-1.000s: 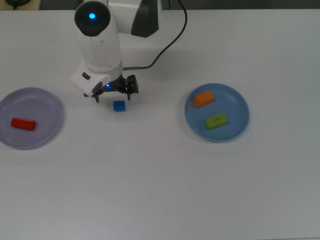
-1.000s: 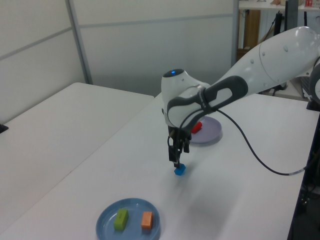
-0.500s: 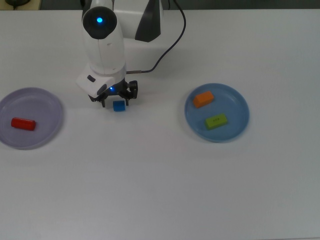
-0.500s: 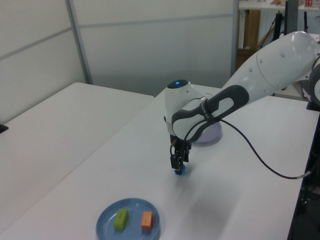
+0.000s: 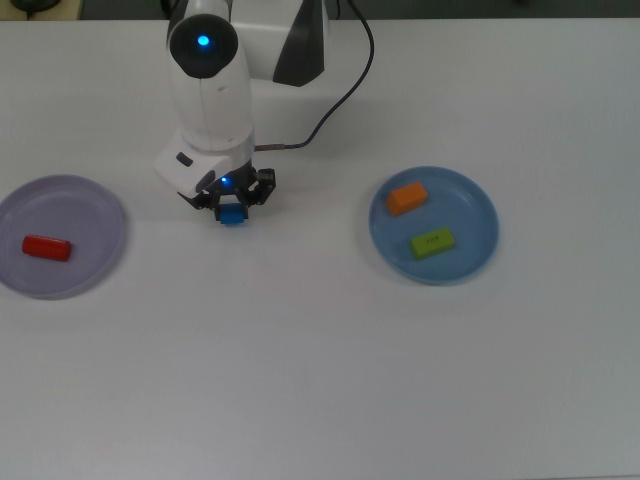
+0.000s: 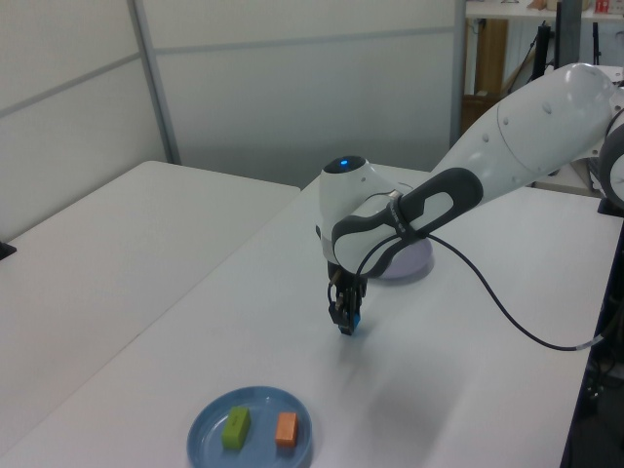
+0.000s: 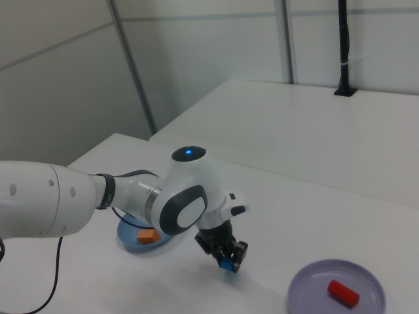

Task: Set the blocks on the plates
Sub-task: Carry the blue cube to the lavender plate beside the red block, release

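Between my pincer's (image 5: 232, 207) fingers sits the blue cube (image 5: 233, 213), low on the table; they've clenched on it. It's the only block off a plate: lavender plate (image 5: 95, 215) is nearer, blue plate (image 5: 480, 215) farther.

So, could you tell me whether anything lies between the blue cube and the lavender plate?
Nothing visible does. The blue cube sits between the fingers of the gripper, and only bare table separates it from the lavender plate at the top view's left.
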Controlling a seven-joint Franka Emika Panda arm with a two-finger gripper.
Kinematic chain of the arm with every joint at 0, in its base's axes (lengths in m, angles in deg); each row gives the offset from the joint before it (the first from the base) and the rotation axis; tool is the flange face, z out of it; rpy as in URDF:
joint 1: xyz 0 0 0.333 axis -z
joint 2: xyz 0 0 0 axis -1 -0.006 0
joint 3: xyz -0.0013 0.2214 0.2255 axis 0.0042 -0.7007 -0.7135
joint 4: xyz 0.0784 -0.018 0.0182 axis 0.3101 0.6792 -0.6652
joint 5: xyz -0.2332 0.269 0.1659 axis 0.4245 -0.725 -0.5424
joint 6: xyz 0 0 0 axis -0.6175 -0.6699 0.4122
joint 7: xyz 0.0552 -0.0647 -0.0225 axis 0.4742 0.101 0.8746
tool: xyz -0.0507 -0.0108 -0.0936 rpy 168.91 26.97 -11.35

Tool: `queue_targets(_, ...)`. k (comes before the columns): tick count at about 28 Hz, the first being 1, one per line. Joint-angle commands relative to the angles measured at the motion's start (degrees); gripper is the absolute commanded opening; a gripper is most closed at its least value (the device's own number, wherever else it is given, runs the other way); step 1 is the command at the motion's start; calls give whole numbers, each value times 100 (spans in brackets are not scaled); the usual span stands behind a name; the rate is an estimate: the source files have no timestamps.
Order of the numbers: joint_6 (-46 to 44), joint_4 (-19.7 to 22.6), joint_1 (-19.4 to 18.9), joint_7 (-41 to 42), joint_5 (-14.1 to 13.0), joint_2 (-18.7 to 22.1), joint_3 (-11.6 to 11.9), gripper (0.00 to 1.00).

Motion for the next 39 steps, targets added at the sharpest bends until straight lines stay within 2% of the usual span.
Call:
queue_targets(1, -2, -306, 269, -55, 93, 157, 196, 0)
queue_targets(3, -90, -560, 462, 41, 93, 131, 301, 0)
queue_targets(7, -91, -772, 787, 358, 58, 78, 390, 0)
queue_targets(8, -82, -859, 962, 489, 32, 25, 390, 0)
queue_targets(14, -82, -1228, 1332, 1182, 14, -448, 381, 0)
queue_targets(19, -82, -1264, 1526, 2000, -21, -704, 381, 0)
queue_targets(24, -38, -1282, 1544, 2178, -311, -793, 381, 2)
queue_targets(25, -38, -1282, 1544, 2178, -329, -793, 381, 7)
queue_targets(26, -38, -1282, 1544, 2169, -355, -784, 381, 29)
queue_targets(28, -46, -1282, 1544, 2169, -373, -784, 381, 36)
queue_targets(29, -38, -1282, 1553, 2169, -399, -784, 381, 48)
queue_targets(30, -38, -1282, 1553, 2160, -434, -775, 381, 71)
queue_targets(31, -46, -1282, 1553, 2143, -478, -766, 390, 100)
queue_targets(39, -82, -1282, 1518, 1914, -505, -705, 381, 100)
